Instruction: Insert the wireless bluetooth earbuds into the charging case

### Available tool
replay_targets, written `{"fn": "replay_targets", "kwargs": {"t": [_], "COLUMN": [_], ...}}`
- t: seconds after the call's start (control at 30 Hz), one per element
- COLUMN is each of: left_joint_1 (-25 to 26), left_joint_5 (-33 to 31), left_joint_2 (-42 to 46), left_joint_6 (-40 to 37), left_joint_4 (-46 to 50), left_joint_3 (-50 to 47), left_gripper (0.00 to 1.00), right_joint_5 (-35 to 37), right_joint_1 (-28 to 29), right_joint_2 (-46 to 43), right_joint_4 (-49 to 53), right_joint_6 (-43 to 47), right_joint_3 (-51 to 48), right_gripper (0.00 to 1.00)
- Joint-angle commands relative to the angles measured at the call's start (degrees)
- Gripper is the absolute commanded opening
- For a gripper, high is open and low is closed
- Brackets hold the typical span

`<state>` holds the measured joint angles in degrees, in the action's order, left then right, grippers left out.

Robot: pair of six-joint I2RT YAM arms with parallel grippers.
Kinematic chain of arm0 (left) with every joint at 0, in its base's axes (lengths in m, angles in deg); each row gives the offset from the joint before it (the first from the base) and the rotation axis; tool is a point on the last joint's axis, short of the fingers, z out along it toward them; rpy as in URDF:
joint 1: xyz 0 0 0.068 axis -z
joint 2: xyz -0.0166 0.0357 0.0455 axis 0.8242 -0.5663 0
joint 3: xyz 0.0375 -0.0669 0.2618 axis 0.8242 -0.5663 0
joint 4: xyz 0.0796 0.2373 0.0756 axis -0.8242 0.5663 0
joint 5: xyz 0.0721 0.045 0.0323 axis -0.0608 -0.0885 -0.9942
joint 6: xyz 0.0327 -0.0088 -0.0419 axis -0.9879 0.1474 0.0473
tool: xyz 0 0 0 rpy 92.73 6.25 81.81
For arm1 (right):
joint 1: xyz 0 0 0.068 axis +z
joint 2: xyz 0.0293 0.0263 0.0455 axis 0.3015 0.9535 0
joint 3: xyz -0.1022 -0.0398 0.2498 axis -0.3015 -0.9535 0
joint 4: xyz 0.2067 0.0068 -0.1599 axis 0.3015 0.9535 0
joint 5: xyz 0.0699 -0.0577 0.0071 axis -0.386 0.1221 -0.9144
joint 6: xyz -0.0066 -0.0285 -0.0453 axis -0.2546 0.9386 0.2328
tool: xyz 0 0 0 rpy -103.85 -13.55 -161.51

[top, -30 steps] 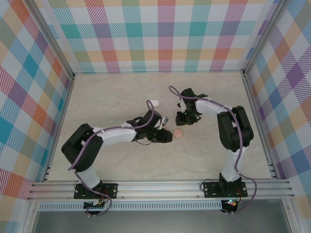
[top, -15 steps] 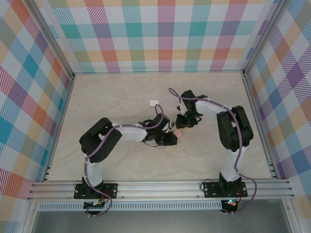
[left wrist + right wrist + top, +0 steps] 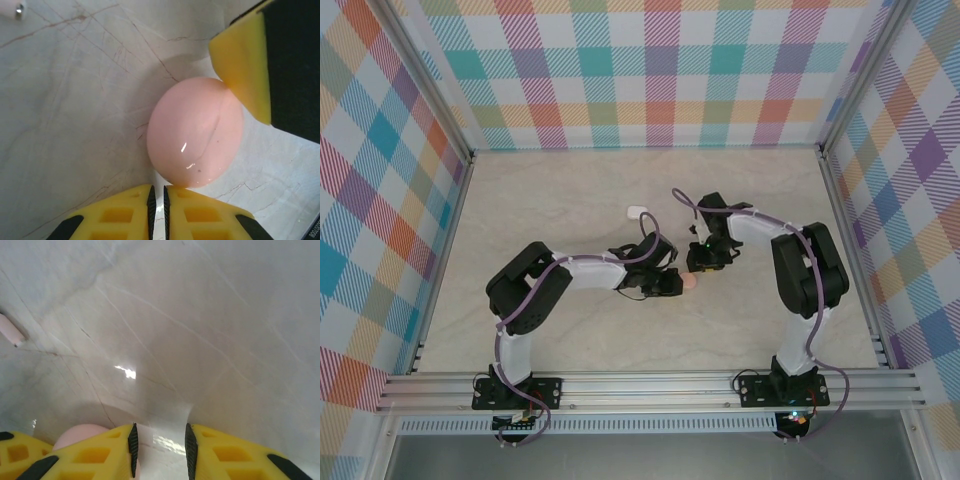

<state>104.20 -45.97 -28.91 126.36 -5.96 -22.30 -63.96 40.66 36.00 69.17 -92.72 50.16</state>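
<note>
The white charging case [image 3: 638,212] lies on the table behind the left arm. My left gripper [image 3: 670,283] is shut with nothing between its fingers, and its tips [image 3: 157,197] touch the near side of a rounded pink object [image 3: 195,132]. My right gripper [image 3: 705,262] stands just behind that object, and one of its yellow fingers [image 3: 242,67] touches the object's far side. In the right wrist view its jaws [image 3: 160,432] are part open with nothing between them, low over the table. The pink object [image 3: 80,432] peeks out beside the left finger.
A tiny pinkish bit [image 3: 10,330] lies on the marble-patterned table [image 3: 550,200] to the left of the right gripper. Checked walls and metal rails [image 3: 650,385] enclose the table. Both arms crowd the middle around the pink object.
The left gripper has shut and moved right up to the pink object. The right gripper has come down and nearer, onto the object's far side.
</note>
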Motion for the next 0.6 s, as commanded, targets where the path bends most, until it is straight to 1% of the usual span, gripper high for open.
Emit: {"fn": "replay_targets", "kwargs": {"t": [0.0, 0.13, 0.43, 0.5, 0.57], "left_joint_1": [0.2, 0.3, 0.2, 0.3, 0.3], "left_joint_5": [-7.0, -9.3, -11.1, -11.4, -12.6], "left_joint_2": [0.2, 0.8, 1.2, 1.4, 2.2], "left_joint_6": [-0.1, 0.1, 0.2, 0.2, 0.4], "left_joint_4": [5.3, 6.5, 6.7, 7.0, 7.1], "left_joint_3": [0.2, 0.0, -0.3, -0.2, -0.7], "left_gripper": [0.15, 0.15, 0.17, 0.16, 0.18], "right_joint_5": [-1.8, -2.1, -2.5, -1.8, 0.2], "right_joint_1": [0.5, 0.6, 0.5, 0.5, 0.5], "right_joint_2": [-1.7, -2.4, -4.5, -5.1, -5.9], "right_joint_4": [2.9, 3.0, 3.4, 3.2, 3.3], "right_joint_6": [-0.9, -1.0, -1.6, -1.8, -2.4], "right_joint_3": [-2.6, -3.3, -5.2, -5.8, -6.1], "right_gripper": [0.35, 0.35, 0.35, 0.35, 0.35]}}
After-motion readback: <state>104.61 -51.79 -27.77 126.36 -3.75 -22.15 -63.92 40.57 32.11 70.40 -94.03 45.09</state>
